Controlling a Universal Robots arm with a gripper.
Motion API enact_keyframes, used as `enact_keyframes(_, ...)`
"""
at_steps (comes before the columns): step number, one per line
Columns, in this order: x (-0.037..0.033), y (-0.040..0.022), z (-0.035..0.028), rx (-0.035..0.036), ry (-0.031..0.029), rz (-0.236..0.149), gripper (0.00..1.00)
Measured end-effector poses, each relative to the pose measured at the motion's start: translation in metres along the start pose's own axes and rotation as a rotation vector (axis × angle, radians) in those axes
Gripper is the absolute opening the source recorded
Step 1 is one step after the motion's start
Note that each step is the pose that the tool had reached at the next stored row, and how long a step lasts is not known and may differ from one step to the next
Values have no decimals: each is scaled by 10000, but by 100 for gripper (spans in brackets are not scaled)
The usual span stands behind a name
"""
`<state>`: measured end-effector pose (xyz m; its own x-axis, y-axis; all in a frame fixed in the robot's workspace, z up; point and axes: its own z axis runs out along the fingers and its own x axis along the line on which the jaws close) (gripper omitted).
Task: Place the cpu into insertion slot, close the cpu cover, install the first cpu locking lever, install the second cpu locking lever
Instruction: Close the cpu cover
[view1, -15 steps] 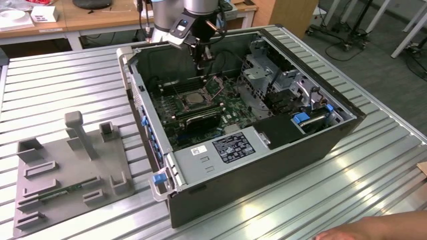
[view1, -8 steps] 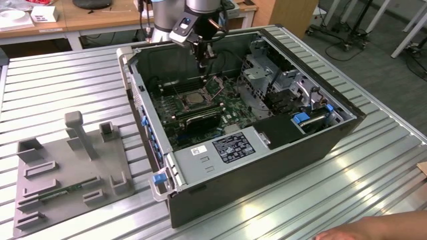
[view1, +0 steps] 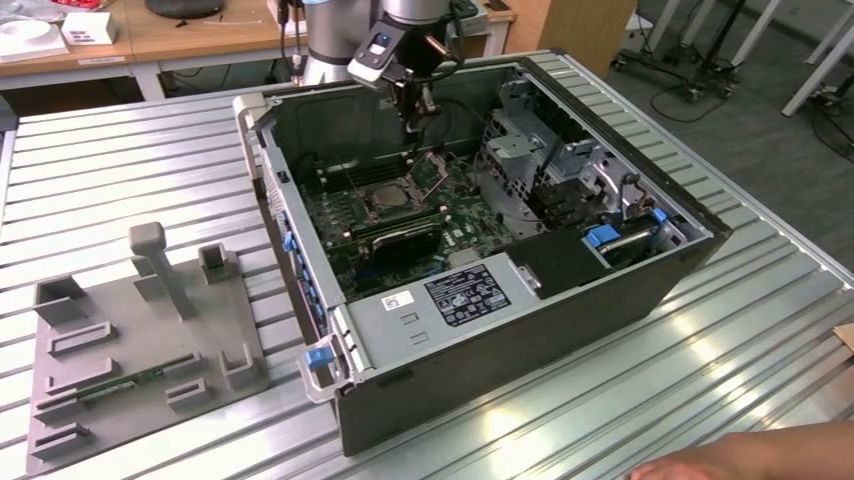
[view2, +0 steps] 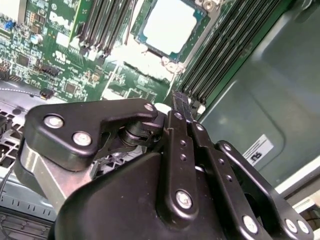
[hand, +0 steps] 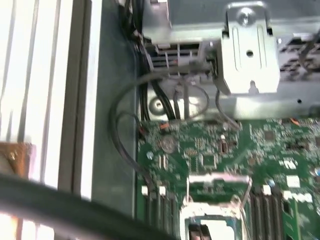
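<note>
Gripper (view2: 180, 100): fingers pressed together, nothing held.
Cpu (view2: 167, 24): seated in insertion slot (view2: 169, 63), beneath gripper, apart.
Cpu cover (view1: 430, 172): apparently raised, not yet closed.
Handling: likely light, rigid, fragile underside; hold by edges only.

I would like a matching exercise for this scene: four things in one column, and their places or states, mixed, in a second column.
1. silvery-grey square cpu
2. thin silvery cpu cover frame
3. black gripper
4. grey plastic fixture tray

a. on the slatted table, at the exterior view's left
b. raised open
c. in the insertion slot
d. above the green motherboard

Pairs: 1-c, 2-b, 3-d, 4-a.
</note>
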<state>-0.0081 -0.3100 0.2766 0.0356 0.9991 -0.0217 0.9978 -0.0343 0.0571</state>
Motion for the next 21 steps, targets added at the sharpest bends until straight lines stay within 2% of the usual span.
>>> enact_keyframes(5,3,77,5,2,-14,122,10)
enact_keyframes(12,4,86,6,2,-15,133,10)
enact_keyframes(21,9,230,14,5,-32,273,10)
